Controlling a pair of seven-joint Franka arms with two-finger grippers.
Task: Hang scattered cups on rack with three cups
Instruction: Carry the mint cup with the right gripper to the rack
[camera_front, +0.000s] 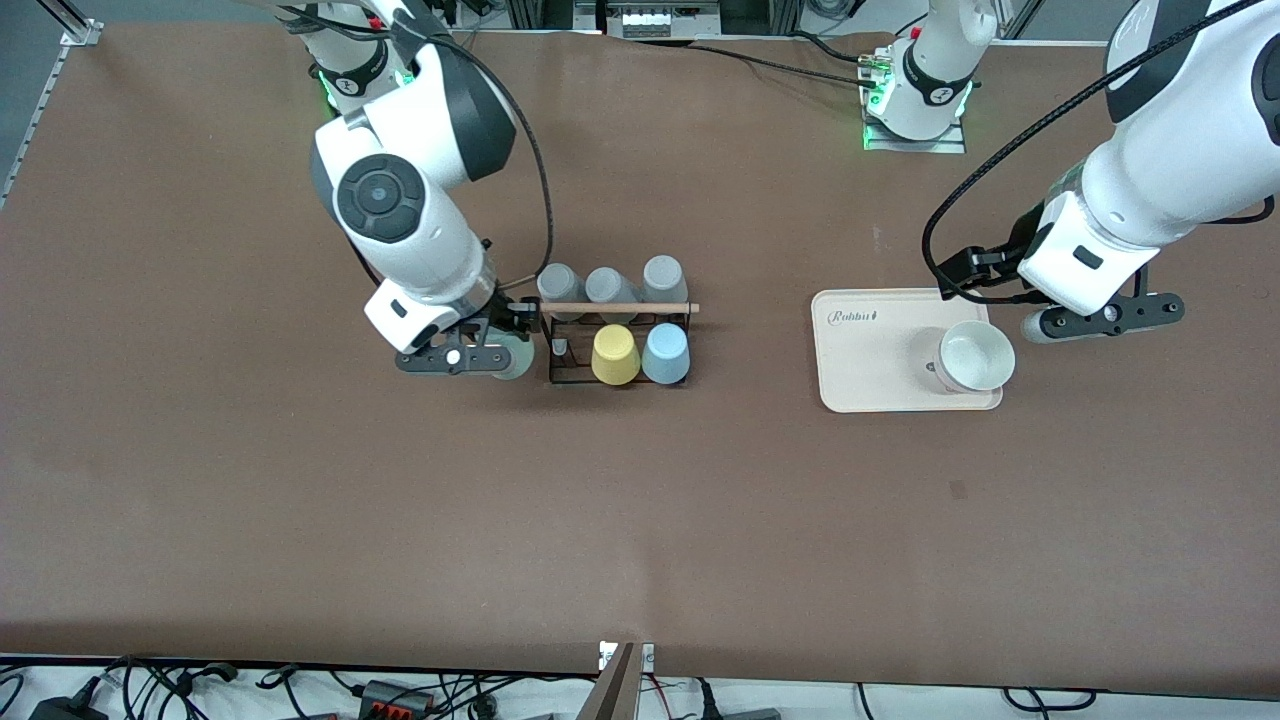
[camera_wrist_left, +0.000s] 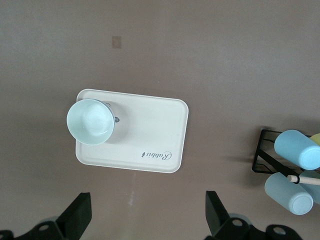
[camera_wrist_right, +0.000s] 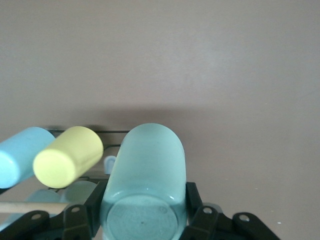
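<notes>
At the rack's right-arm end, your last scattered cup is going on.
Your right gripper (camera_wrist_right: 142, 220) pinches the mint-green cup (camera_wrist_right: 145, 185) between its fingers, just beside the rack (camera_front: 618, 345), near the yellow cup (camera_front: 614, 354) and light blue cup (camera_front: 665, 353); next, slide it onto the free peg. Farther in hang three grey cups (camera_front: 610, 284). Your left gripper (camera_wrist_left: 147, 215) waits spread over the tray (camera_wrist_left: 150, 130).
</notes>
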